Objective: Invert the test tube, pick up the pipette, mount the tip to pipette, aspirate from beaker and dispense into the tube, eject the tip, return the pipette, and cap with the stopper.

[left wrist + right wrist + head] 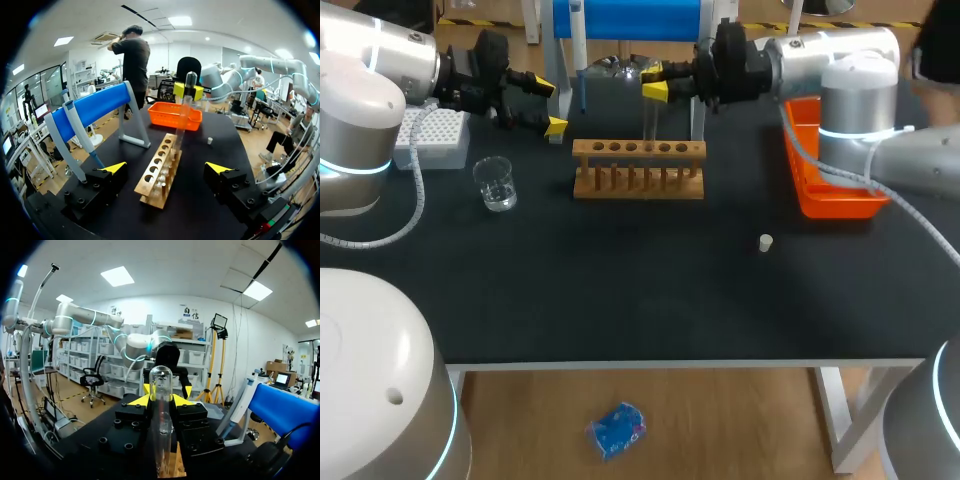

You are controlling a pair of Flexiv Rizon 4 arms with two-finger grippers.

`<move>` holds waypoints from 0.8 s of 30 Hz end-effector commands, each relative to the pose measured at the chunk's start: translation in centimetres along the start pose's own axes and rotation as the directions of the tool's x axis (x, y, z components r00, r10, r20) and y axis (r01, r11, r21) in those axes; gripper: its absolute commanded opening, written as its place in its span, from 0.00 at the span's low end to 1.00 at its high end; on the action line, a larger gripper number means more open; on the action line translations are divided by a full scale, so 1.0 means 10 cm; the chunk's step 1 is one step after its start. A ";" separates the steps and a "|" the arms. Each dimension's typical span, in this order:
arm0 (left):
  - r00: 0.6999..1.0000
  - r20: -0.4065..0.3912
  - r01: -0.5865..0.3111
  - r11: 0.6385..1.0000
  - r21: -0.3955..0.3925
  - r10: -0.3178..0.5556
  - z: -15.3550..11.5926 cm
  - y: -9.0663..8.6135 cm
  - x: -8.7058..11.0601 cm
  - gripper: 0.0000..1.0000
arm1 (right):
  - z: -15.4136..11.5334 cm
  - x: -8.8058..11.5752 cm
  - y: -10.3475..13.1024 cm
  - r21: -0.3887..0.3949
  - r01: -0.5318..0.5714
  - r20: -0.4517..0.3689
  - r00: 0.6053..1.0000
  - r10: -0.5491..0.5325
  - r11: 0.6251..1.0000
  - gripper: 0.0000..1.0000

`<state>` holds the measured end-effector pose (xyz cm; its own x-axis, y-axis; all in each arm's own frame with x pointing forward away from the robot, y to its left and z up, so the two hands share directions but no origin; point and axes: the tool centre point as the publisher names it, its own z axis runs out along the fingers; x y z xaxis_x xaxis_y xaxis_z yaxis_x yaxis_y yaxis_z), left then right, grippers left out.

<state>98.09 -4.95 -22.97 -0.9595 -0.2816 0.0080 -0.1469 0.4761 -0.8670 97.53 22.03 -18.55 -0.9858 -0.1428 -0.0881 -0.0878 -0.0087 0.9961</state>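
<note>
Over the slotted wooden rack on the black surface, the right hand grips the clear glass test tube, rounded end up. The left hand, wide open and empty, hangs beside the rack's left end. The small white stopper lies well apart.

No legible text on the table, seemingly.

Black table w/ wooden rack, beaker, tip box, orange tray, stopper
</note>
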 end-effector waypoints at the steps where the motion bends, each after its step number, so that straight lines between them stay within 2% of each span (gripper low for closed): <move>1: 1.000 -0.002 0.001 1.000 -0.002 -0.001 0.00 0.00 -0.01 1.00 | -0.03 0.05 0.04 0.003 -0.041 0.010 0.999 0.041 0.999 0.00; 2: 1.000 -0.002 0.001 1.000 -0.002 -0.001 0.00 0.00 -0.01 1.00 | -0.03 0.06 0.05 -0.016 -0.072 0.005 0.997 0.072 0.997 0.00; 3: 0.995 0.060 -0.073 0.996 -0.049 0.076 -0.01 -0.06 0.01 1.00 | -0.04 0.09 0.07 -0.024 -0.103 0.009 0.995 0.103 0.994 0.00; 4: 0.985 0.101 -0.138 0.989 -0.045 0.142 -0.03 -0.11 0.03 1.00 | -0.05 0.10 0.08 -0.018 -0.137 0.010 0.990 0.138 0.990 0.00; 6: 0.939 0.171 -0.307 0.951 0.033 0.297 -0.09 -0.22 0.12 1.00 | -0.07 0.13 0.11 -0.049 -0.253 -0.001 0.967 0.253 0.966 0.00; 7: 0.907 0.192 -0.397 0.913 0.090 0.376 -0.13 -0.26 0.18 1.00 | -0.08 0.14 0.12 -0.055 -0.306 -0.003 0.952 0.307 0.950 0.00; 9: 0.851 0.230 -0.505 0.856 0.108 0.473 -0.17 -0.32 0.27 1.00 | -0.11 0.16 0.15 -0.052 -0.416 -0.038 0.909 0.414 0.908 0.00; 10: 0.847 0.217 -0.519 0.842 0.144 0.485 -0.18 -0.35 0.31 1.00 | -0.12 0.18 0.17 -0.043 -0.473 -0.061 0.881 0.470 0.880 0.00; 12: 0.850 0.202 -0.518 0.842 0.149 0.487 -0.18 -0.41 0.35 1.00 | -0.13 0.22 0.23 -0.077 -0.584 -0.144 0.808 0.571 0.808 0.00; 13: 0.864 0.184 -0.492 0.863 0.114 0.468 -0.15 -0.42 0.34 1.00 | -0.15 0.21 0.27 -0.072 -0.583 -0.136 0.810 0.571 0.809 0.00; 24: 0.864 0.184 -0.492 0.863 0.114 0.468 -0.15 -0.42 0.34 1.00 | -0.15 0.21 0.27 -0.072 -0.583 -0.136 0.810 0.571 0.809 0.00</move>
<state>95.27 -6.65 -18.26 -0.8638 -0.1548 -0.4795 0.3634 0.4678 -0.8057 94.88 20.13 -15.76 -0.8330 -0.2354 0.5007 0.5151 0.0003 0.8572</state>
